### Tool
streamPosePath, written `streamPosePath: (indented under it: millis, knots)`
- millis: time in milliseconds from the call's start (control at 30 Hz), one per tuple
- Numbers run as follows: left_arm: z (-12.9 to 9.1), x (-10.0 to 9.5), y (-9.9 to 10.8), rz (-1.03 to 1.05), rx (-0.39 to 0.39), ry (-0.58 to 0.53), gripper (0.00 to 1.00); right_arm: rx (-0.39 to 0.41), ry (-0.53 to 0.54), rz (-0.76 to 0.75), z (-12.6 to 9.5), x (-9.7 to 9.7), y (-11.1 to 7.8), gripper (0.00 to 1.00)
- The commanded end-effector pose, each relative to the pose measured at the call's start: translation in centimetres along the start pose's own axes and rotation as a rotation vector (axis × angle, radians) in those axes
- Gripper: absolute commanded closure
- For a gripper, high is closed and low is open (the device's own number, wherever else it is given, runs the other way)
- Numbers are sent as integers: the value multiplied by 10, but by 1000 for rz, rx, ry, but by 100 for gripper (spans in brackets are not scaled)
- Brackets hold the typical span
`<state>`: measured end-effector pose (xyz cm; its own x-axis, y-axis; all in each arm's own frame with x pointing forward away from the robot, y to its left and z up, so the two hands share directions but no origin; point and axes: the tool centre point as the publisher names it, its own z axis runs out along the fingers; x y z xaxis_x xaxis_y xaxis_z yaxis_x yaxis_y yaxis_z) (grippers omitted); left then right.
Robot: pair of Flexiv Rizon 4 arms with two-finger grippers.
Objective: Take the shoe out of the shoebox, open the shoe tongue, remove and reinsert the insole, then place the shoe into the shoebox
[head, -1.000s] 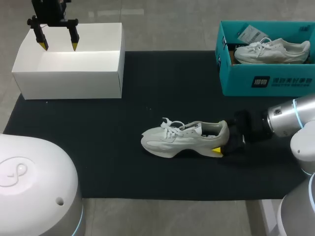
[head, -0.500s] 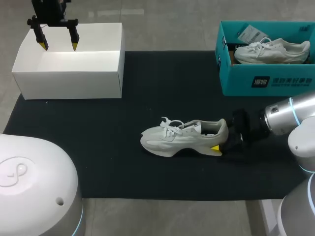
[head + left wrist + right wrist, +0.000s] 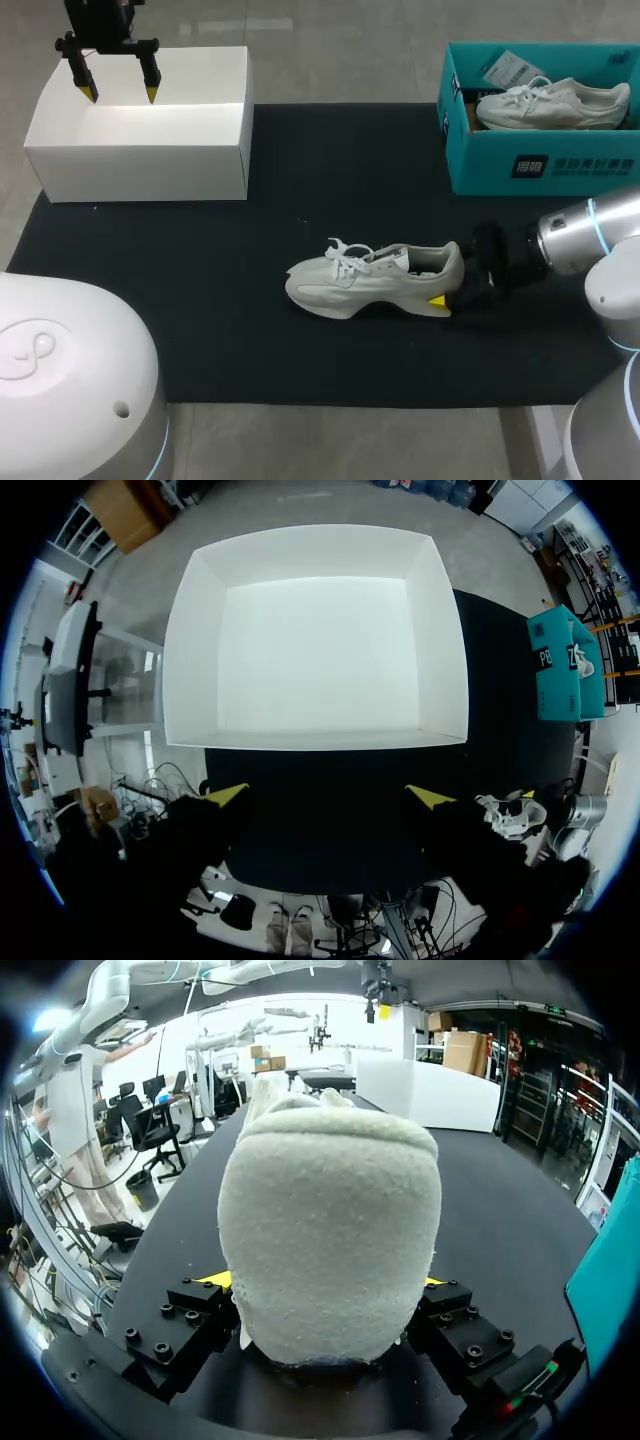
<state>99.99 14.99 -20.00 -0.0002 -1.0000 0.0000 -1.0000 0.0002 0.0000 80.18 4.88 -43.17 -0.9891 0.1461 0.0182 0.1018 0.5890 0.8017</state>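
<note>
Mid-frame, the right claw is clamping the shoe by its heel, steadying it; upper left, the left claw is hovering open over the shoebox.

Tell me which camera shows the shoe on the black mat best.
The head view: the shoe lies whole and side-on, with laces, opening and sole visible. The right wrist view shows only its heel, held between the fingers of the right hand. The left wrist view catches only a small white bit of it, far off.
</note>
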Motion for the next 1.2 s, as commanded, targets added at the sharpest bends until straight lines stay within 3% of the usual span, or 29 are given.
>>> streamPosePath:
  millis: [33, 500, 833, 1200]
  knots:
    - [0, 0, 0, 0, 0, 0, 0, 3, -2, 1, 8, -3, -4, 100]
    - [-7, 40, 61, -96, 8, -24, 0, 3, -2, 1, 8, -3, -4, 100]
    - [-10, 93, 118, -162, 45, -9, 0, 3, -2, 1, 8, -3, -4, 100]
    - [-1, 167, 185, -5, 101, -30, 0, 3, -2, 1, 8, -3, -4, 100]
